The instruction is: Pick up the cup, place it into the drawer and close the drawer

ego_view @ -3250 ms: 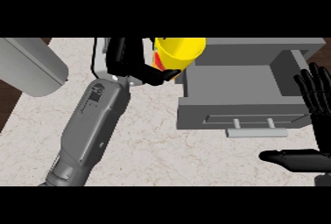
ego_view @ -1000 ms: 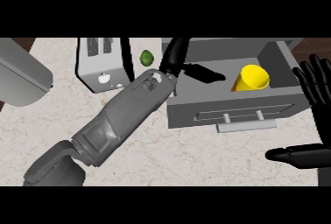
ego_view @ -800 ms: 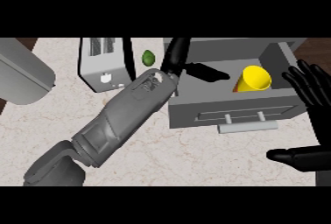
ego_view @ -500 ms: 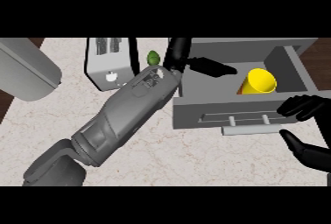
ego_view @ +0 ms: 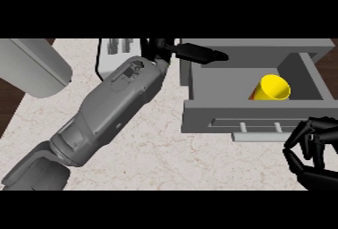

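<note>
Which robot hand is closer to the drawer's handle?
The right hand, fingers curled just beside the drawer handle. The left hand is up at the drawer's far back corner.

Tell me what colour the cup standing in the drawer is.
Yellow. The cup shows in the head view, inside the open grey drawer.

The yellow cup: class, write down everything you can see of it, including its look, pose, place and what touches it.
The yellow cup is plain, bright yellow and looks like smooth plastic, with a reddish patch low on its left side. It stands upright inside the open grey drawer, at the right end near the drawer's right wall, its round mouth facing up. Only the drawer appears to touch it. The left hand hangs over the drawer's back left corner, apart from the cup, and the right hand is in front of the drawer.
</note>
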`<state>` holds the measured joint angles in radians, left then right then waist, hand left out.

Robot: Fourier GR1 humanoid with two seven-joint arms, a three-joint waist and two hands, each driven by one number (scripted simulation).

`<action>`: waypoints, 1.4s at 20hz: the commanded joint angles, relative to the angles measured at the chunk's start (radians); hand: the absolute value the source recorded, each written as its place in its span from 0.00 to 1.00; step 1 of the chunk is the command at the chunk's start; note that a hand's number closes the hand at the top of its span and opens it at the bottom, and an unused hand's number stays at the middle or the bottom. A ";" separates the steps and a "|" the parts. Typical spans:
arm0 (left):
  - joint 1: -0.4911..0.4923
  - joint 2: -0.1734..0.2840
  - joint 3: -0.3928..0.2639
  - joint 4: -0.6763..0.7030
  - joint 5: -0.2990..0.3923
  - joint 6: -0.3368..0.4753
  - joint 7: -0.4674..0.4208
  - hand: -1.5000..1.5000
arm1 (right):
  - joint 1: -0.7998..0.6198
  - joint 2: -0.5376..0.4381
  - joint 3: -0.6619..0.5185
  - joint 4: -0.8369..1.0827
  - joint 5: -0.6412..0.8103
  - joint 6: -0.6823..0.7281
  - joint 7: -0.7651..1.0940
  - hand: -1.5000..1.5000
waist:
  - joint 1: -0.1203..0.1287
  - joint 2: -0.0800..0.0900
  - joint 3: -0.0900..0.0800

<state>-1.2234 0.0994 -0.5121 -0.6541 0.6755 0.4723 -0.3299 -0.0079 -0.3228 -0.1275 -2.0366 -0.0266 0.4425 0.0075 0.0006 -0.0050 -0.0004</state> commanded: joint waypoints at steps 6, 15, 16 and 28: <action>0.195 0.182 0.070 -0.258 0.000 -0.044 0.074 0.00 | -0.043 0.063 0.129 0.016 0.281 -0.116 0.052 1.00 | 0.016 0.001 0.000; 0.399 0.290 0.092 -0.486 0.009 -0.062 0.111 0.00 | -0.187 0.046 0.312 0.298 0.671 -0.218 -0.038 1.00 | 0.042 0.004 0.000; 0.466 0.295 0.091 -0.503 0.010 -0.096 0.059 0.00 | -0.176 0.040 0.338 0.333 0.703 -0.221 -0.057 1.00 | 0.045 0.005 0.000; 0.729 0.448 0.188 -0.704 0.015 -0.200 0.052 0.00 | -0.464 0.127 0.338 1.028 0.952 -0.519 -0.251 1.00 | 0.036 0.010 0.001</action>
<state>-0.5853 0.5160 -0.3480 -1.3008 0.7029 0.3000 -0.2558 -0.3662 -0.2377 0.2314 -1.2206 0.8834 0.0017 -0.1984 0.0436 0.0030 0.0008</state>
